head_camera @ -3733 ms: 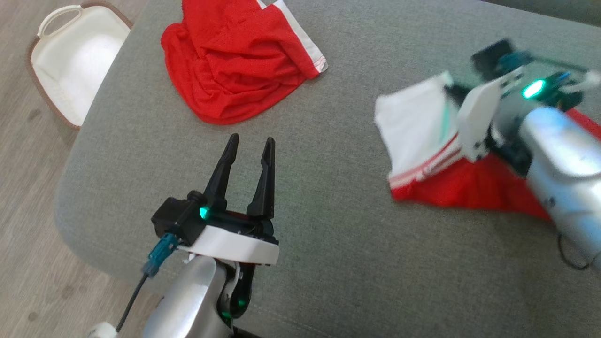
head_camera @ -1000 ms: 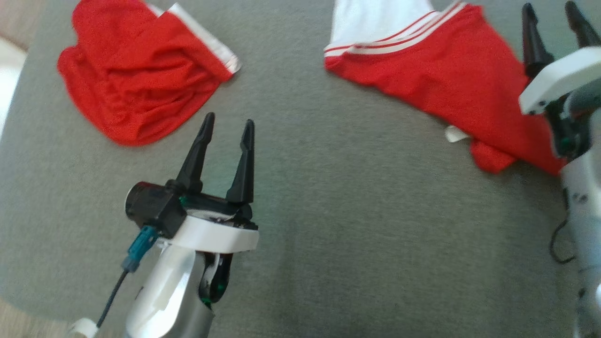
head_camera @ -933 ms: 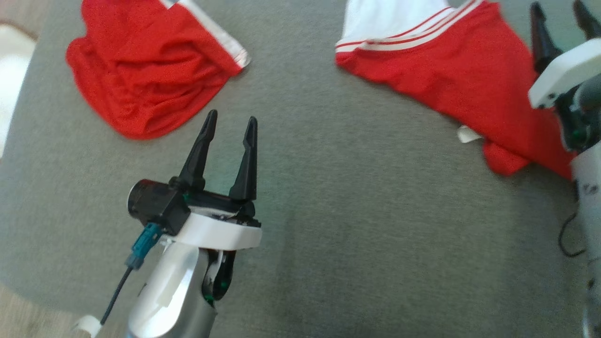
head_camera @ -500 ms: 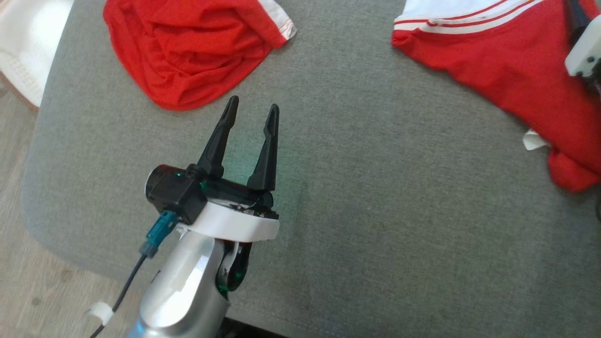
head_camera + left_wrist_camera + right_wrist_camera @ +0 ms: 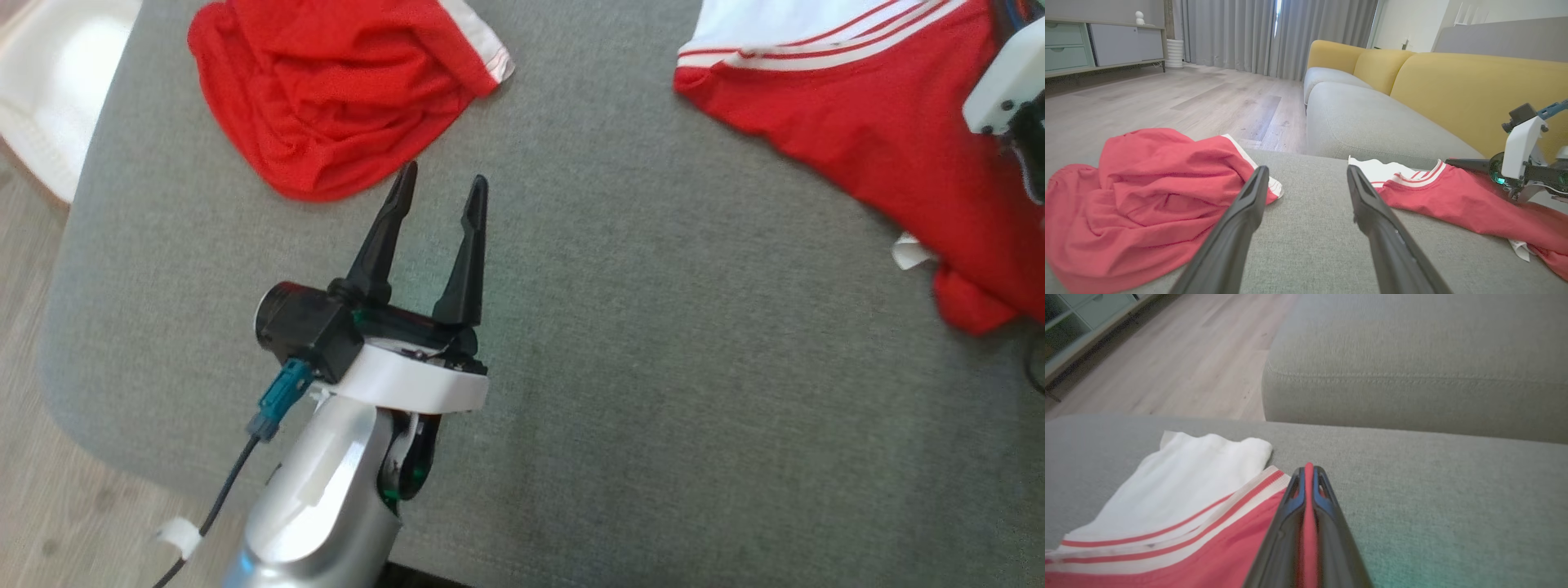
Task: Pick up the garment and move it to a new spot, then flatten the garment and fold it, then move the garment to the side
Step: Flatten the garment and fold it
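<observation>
1. grey woven cushion [image 5: 653,367] — head view: the garment [image 5: 857,147], red with a white striped panel, lies spread across the cushion's upper right and runs past the picture's edge. a second red cloth [image 5: 335,90] sits crumpled at the upper left, well apart from the garment.
2. head view: the left gripper [image 5: 442,174] sits over bare cushion just below the second red cloth. its fingers are spread wide with nothing between them. the white housing [image 5: 1000,82] of the right arm is over the garment's right side.
3. left wrist view: this arm's two fingers stand wide apart and empty, pointing at the bare strip of cushion between the two cloths. at the right, the other arm lies low over the garment. a yellow sofa [image 5: 1474,90] and a wooden floor [image 5: 1167,94] stand behind.
4. right wrist view: the right gripper [image 5: 1309,473] is pressed closed — a thin fold of the garment's red fabric is pinched between its fingers. the white panel lies flat on the cushion to the left of the fingers, with bare cushion to their right.
</observation>
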You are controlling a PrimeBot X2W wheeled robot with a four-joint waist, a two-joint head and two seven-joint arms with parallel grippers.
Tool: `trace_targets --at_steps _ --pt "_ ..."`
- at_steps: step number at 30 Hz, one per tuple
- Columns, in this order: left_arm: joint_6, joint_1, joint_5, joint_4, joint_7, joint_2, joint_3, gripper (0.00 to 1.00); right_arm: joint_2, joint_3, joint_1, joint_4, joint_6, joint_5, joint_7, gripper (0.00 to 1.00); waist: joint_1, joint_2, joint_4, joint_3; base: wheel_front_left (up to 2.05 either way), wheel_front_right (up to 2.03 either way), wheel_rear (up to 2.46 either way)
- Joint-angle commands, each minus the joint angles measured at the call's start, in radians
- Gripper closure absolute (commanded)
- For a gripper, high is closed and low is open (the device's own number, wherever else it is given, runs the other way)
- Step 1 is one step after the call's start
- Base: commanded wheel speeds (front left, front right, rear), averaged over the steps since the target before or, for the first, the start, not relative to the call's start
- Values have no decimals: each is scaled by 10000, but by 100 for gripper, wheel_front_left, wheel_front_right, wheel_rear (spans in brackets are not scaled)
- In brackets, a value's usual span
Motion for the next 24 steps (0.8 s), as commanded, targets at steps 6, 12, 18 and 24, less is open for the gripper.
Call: trace_targets --at_steps 6,12,18,24 --pt "20 355 272 -78 -51 124 820 0 559 619 785 -504 -7 538 -1194 100 0 0 -629 -1278 0 0 0" --pt "-25 993 532 91 -51 123 1370 0 1061 1792 1909 -1628 -7 1038 -1895 100 0 0 -1102 -2496 0 0 0" --pt "-66 1584 699 125 -51 123 1891 0 1518 2620 3034 -2949 -7 1457 -2073 100 0 0 -1351 -3286 0 0 0" --pt "-130 2071 894 103 -51 123 2372 0 2237 3354 4532 -4370 -7 1325 -1942 100 0 0 -1442 -3881 0 0 0"
